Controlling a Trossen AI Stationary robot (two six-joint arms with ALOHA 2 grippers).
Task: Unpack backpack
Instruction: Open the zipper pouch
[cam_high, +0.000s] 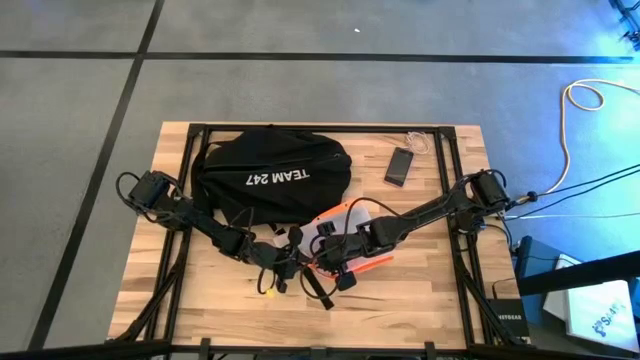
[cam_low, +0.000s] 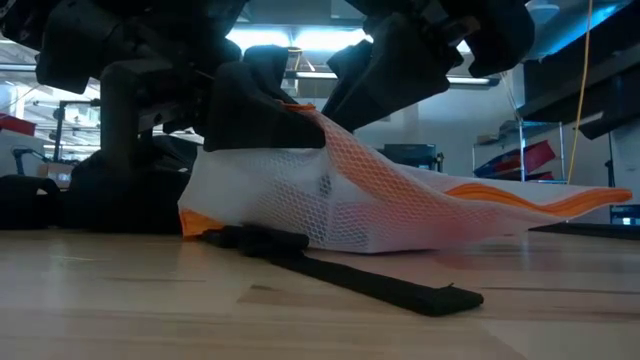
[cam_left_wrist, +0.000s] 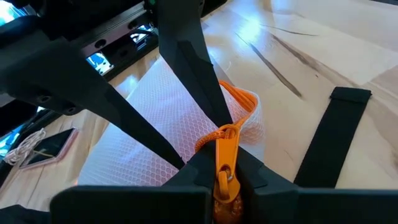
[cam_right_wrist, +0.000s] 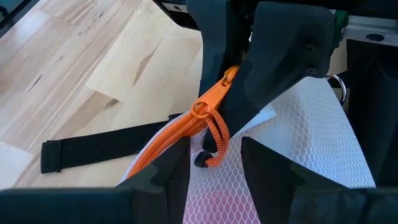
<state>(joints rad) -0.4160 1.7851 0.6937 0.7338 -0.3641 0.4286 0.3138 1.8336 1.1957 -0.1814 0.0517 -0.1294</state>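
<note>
Working: both grippers meet over a white mesh pouch (cam_high: 345, 232) with orange trim, lying on the table (cam_high: 420, 290) just in front of the backpack (cam_high: 272, 175).
Left gripper (cam_left_wrist: 225, 180): fingers pinched tight on the orange zipper pull (cam_left_wrist: 225, 155), holding it at the pouch's corner.
Right gripper (cam_right_wrist: 214, 152): jaws narrowly parted, straddling the orange zipper end (cam_right_wrist: 208, 115) and mesh edge; whether it truly clamps the fabric I cannot tell.
Why held so: judging by the two grips, one side anchors the pouch while the other works the slider, so the zipper can run without dragging the soft mesh along.
Left arm pose: reaches in from its base at the table's edge, elbow low, wrist angled down onto the pouch.
Right arm pose: stretches long across from the opposite side, wrist tipped down, directly facing the left gripper.
Backpack: behind both grippers, flat, lettering up, untouched by either.
Strap (cam_low: 370, 280): black, loose on the table just below the grippers.
Phone (cam_high: 399, 166): well beyond the right gripper, beside the backpack.
</note>
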